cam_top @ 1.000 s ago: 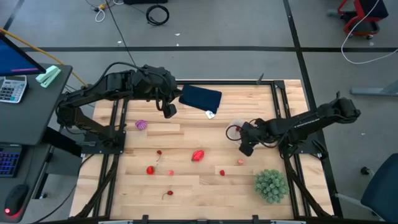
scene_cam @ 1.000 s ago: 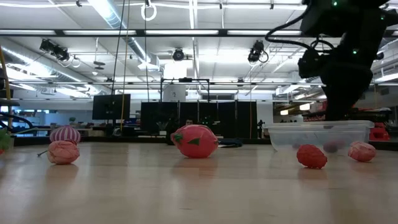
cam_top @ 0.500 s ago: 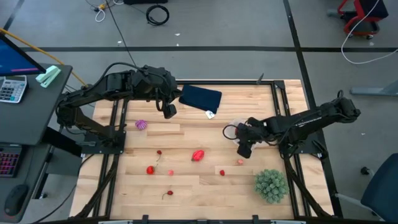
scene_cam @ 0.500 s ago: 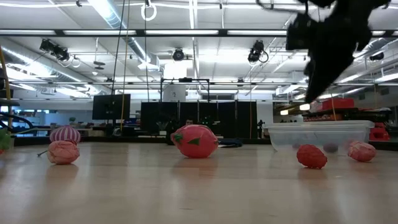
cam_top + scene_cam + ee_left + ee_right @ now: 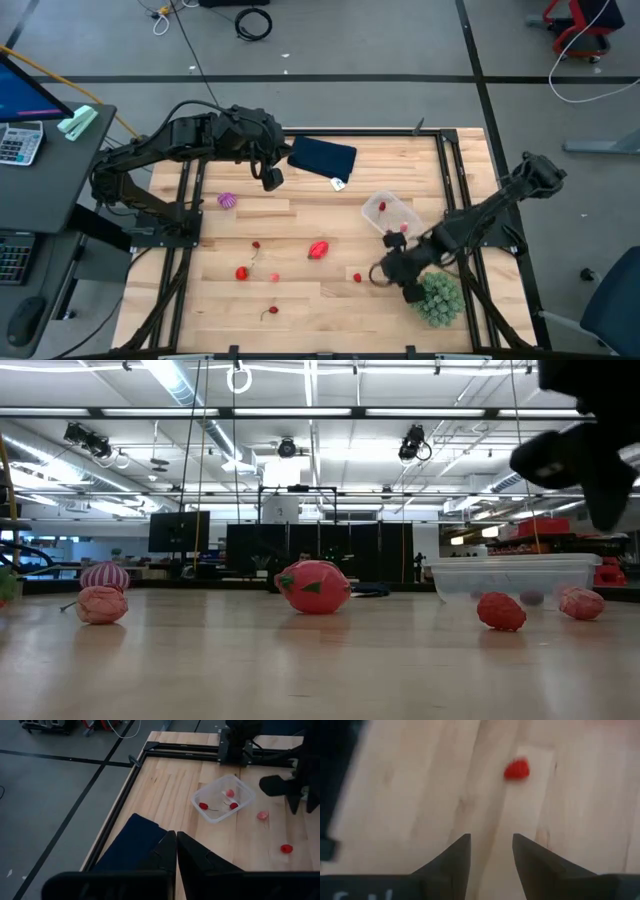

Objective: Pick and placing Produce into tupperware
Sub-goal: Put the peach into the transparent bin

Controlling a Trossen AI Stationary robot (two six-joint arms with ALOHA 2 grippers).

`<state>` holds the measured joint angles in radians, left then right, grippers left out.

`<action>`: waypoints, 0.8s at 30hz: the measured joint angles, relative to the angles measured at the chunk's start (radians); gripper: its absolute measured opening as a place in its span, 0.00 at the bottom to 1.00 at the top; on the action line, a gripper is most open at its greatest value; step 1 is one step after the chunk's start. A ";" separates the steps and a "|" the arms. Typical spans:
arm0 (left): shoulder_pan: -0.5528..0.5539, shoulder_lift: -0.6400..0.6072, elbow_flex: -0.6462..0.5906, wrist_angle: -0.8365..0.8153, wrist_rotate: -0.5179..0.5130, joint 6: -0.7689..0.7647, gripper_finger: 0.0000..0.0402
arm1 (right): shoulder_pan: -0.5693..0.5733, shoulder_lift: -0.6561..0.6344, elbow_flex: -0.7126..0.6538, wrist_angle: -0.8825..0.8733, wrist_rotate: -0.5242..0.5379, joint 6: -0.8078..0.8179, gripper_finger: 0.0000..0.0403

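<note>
The clear tupperware (image 5: 390, 212) sits on the wood toward the table's right, with three small red pieces inside (image 5: 223, 797). Other produce lies loose on the table: a large red piece (image 5: 318, 249), a purple one (image 5: 227, 200) and small red ones (image 5: 242, 272). My right gripper (image 5: 385, 272) hovers open, nearer the table's near edge than the tupperware. A small red piece (image 5: 517, 769) lies ahead of its fingers (image 5: 357, 277). My left gripper (image 5: 176, 852) waits shut above the far left of the table, by the navy cloth (image 5: 322, 158).
A bushy green plant (image 5: 437, 297) stands right beside my right gripper, toward the near right corner. A pink piece (image 5: 262, 815) lies between the tupperware and that gripper. Bare wood stretches along the near edge. A black metal frame (image 5: 447, 170) borders the table.
My right gripper has swung from above the tupperware toward the table's near edge, and now hovers by the plant over a small red piece. The tupperware, which the arm covered before, shows mostly from above. The left arm has kept still.
</note>
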<state>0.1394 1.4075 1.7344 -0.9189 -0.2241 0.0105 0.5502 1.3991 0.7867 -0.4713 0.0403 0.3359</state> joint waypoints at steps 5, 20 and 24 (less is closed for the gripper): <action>0.000 0.000 0.000 0.000 0.000 0.000 0.04 | 0.038 0.123 0.000 0.003 0.061 -0.033 0.40; 0.000 0.000 0.000 0.001 0.000 0.001 0.04 | -0.044 0.136 0.000 -0.048 0.146 -0.162 0.53; 0.000 0.000 0.000 0.000 0.000 0.001 0.04 | -0.052 0.157 0.000 -0.076 0.144 -0.150 0.55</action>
<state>0.1398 1.4075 1.7344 -0.9188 -0.2241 0.0116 0.4980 1.5559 0.7864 -0.5473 0.1844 0.1864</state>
